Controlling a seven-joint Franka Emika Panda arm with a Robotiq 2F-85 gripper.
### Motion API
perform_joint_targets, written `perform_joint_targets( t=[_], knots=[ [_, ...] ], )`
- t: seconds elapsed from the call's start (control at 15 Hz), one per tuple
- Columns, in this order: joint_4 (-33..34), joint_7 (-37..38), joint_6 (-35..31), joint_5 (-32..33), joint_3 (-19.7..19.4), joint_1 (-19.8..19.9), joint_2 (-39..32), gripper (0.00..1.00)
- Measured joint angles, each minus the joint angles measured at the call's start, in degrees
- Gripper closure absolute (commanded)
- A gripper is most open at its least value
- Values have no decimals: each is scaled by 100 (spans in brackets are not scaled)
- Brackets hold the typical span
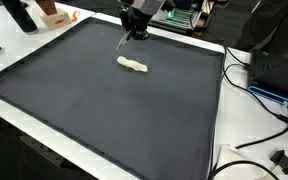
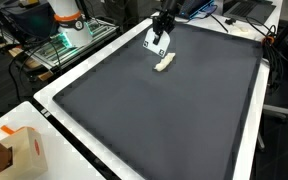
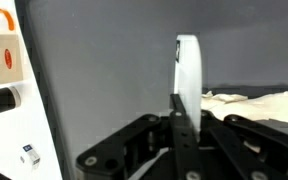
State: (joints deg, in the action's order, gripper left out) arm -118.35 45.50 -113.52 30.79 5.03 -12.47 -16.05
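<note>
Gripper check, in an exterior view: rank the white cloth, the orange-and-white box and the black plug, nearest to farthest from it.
From the gripper, pinching a flat white piece, in an exterior view:
1. White cloth, on the mat just below it.
2. Orange-and-white box, off the mat's far left corner.
3. Black plug, by the near right corner.

The pale cloth runs off the wrist view's edge.

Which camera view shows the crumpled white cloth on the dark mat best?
An exterior view: the white cloth lies whole, uncovered, on the dark mat. In an exterior view it is whole but smaller. The wrist view shows only part, beside the thin white piece in the jaws.
</note>
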Motion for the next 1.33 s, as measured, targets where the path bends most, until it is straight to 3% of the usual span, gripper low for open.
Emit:
perform_joint_targets(
  t=[0.73, 1.33],
  knots=[
    [50, 582, 0, 945, -45, -41, -153, 99],
    [77, 524, -64, 1379, -26, -62, -273, 99]
  ],
)
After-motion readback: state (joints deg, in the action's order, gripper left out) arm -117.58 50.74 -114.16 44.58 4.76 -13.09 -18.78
